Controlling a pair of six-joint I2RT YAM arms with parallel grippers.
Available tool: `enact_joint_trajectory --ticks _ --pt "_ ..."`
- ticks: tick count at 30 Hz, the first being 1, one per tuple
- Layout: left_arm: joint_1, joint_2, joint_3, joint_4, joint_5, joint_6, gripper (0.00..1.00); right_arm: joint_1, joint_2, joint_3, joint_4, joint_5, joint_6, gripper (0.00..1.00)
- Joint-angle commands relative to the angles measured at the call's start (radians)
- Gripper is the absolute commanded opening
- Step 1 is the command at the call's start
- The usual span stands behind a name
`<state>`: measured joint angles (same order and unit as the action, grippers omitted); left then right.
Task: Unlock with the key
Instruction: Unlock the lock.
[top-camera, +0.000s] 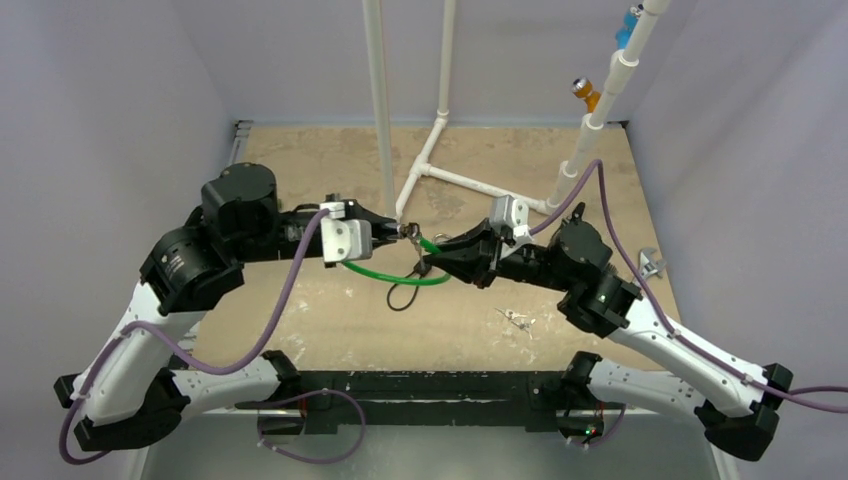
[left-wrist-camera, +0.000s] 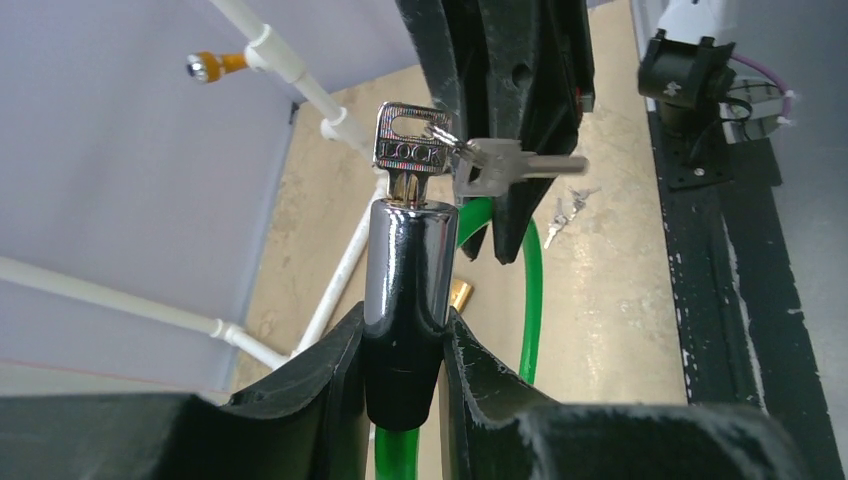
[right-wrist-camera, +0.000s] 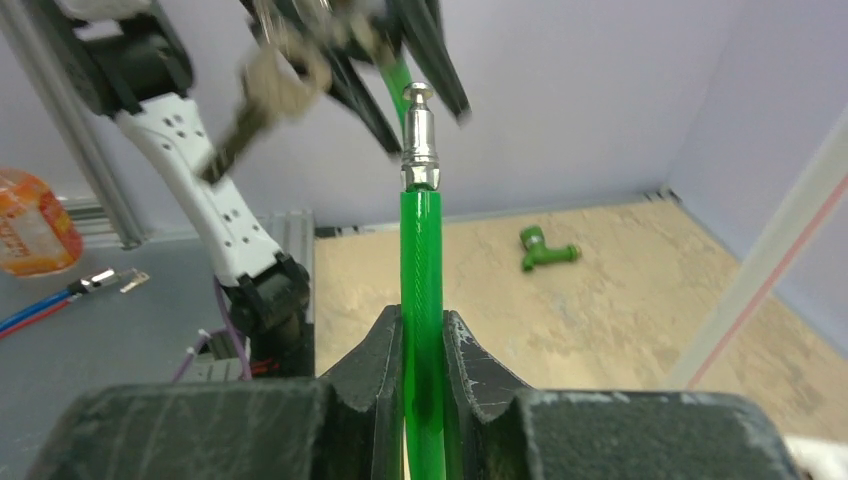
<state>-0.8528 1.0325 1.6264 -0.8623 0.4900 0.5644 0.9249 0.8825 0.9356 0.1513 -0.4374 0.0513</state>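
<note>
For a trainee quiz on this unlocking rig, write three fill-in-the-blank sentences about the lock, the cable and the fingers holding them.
1. The chrome lock, with the key in it, is gripped by the ___ arm's fingers.
2. The right arm's fingers are shut on the ___ cable.
3. The cable's metal pin sits ___ the lock (inside or outside).
Missing words: left; green; outside.

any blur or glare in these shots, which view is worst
Right wrist: worst, the hanging key at top left is smeared by motion, while the green cable and its metal pin are crisp. Left wrist: bright glare streaks on the chrome lock barrel; the inserted key is sharp. Top external: even, soft light.
</note>
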Motion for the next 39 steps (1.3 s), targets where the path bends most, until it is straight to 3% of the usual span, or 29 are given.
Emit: enact_joint_trajectory --ticks 1,6,13,18,21,24,28,34,39 --pt "0.029 -0.066 0.096 0.111 0.009 -0.04 0.0 -0.019 -0.018 -0.029 -0.141 0.123 -0.044 0.0" --pt "0.053 -0.073 0.12 0.102 0.004 -0.034 0.0 -0.02 -0.019 -0.065 -0.206 0.169 -0.083 0.0" --pt "0.09 -0.123 -0.044 0.076 -0.067 0.022 0.0 -0.018 0.045 -0.072 -0.157 0.198 0.085 0.0" --pt "0.267 -0.135 -0.187 0.062 -0.07 0.001 0.0 -0.019 0.211 -0.017 -0.165 0.197 0.218 0.06" --pt "0.366 -0.127 -0.237 0.052 -0.061 0.001 0.0 -0.019 0.303 0.017 -0.164 0.169 0.257 0.18" --pt "0.433 -0.123 -0.275 0.046 -0.055 0.023 0.0 -0.02 0.365 0.033 -0.133 0.148 0.281 0.22" --pt "0.492 -0.131 -0.344 0.049 -0.067 0.045 0.0 -0.02 0.443 0.04 -0.089 0.146 0.289 0.15" --pt "0.538 -0.14 -0.478 0.068 -0.143 0.107 0.0 -0.02 0.576 0.07 -0.043 0.113 0.296 0.15" --pt "0.589 -0.123 -0.502 0.062 -0.146 0.126 0.0 -0.02 0.667 0.084 0.009 0.088 0.304 0.16"
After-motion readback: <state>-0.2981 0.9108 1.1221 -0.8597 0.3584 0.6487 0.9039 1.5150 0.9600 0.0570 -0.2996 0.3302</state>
